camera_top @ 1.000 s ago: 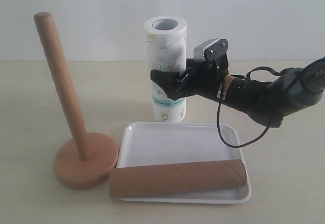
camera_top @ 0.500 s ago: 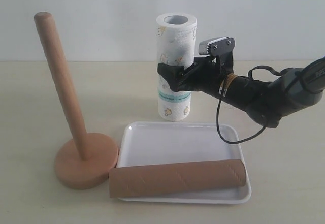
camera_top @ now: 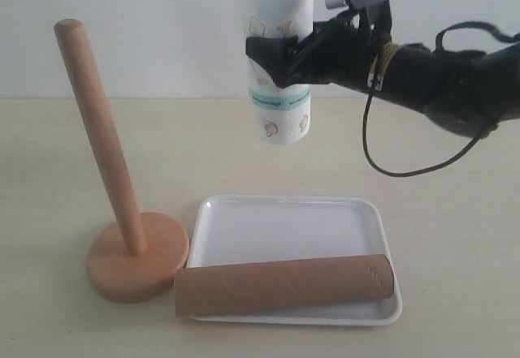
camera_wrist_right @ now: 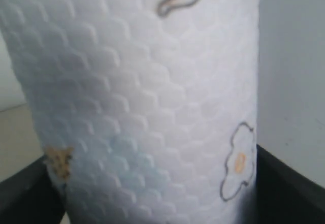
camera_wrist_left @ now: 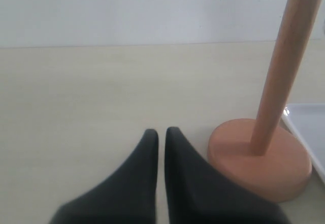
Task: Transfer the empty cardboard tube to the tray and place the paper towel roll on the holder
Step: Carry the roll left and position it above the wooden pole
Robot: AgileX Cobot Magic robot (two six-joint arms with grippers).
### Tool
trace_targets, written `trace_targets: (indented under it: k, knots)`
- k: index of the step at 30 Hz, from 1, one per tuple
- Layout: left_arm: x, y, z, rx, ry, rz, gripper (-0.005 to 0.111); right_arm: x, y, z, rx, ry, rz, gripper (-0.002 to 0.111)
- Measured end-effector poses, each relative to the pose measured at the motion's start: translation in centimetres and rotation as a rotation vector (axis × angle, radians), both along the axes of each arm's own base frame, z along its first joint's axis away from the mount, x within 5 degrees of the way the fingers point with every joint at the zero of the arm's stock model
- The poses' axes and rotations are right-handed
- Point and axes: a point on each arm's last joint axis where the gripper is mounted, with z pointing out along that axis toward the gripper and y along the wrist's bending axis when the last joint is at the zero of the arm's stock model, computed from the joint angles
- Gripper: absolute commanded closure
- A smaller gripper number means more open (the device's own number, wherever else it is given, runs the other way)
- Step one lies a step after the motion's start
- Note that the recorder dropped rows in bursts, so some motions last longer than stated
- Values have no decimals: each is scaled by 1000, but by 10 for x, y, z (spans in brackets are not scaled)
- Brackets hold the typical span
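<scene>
The paper towel roll (camera_top: 279,66) hangs upright in the air above the table, its top cut off by the frame edge. My right gripper (camera_top: 272,59) is shut on its middle, and the roll (camera_wrist_right: 147,97) fills the right wrist view between the dark fingers. The brown cardboard tube (camera_top: 284,284) lies across the near side of the white tray (camera_top: 276,224). The wooden holder (camera_top: 122,236) stands left of the tray with its rod bare. My left gripper (camera_wrist_left: 161,132) is shut and empty, well above the table beside the holder's base (camera_wrist_left: 261,158).
The beige table (camera_top: 65,155) runs back to a white wall. A black cable (camera_top: 406,167) loops down from the right arm above the tray's far right corner.
My right gripper has lifted the paper towel roll off the table, straight up and slightly right. The tube, tray and holder have stayed in place.
</scene>
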Motion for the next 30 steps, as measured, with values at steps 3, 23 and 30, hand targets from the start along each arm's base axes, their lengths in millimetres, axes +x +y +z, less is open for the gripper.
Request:
trace_targets:
  k: [3, 23, 30]
  knots:
    - [0, 0, 0, 0, 0, 0, 103, -18, 5, 32, -37, -39, 65, 109]
    - [0, 0, 0, 4, 0, -1, 103, -161, 86, 232, 105, -207, 129, 109]
    - [0, 0, 0, 4, 0, -1, 103, -174, 118, 239, 168, -146, 206, 109]
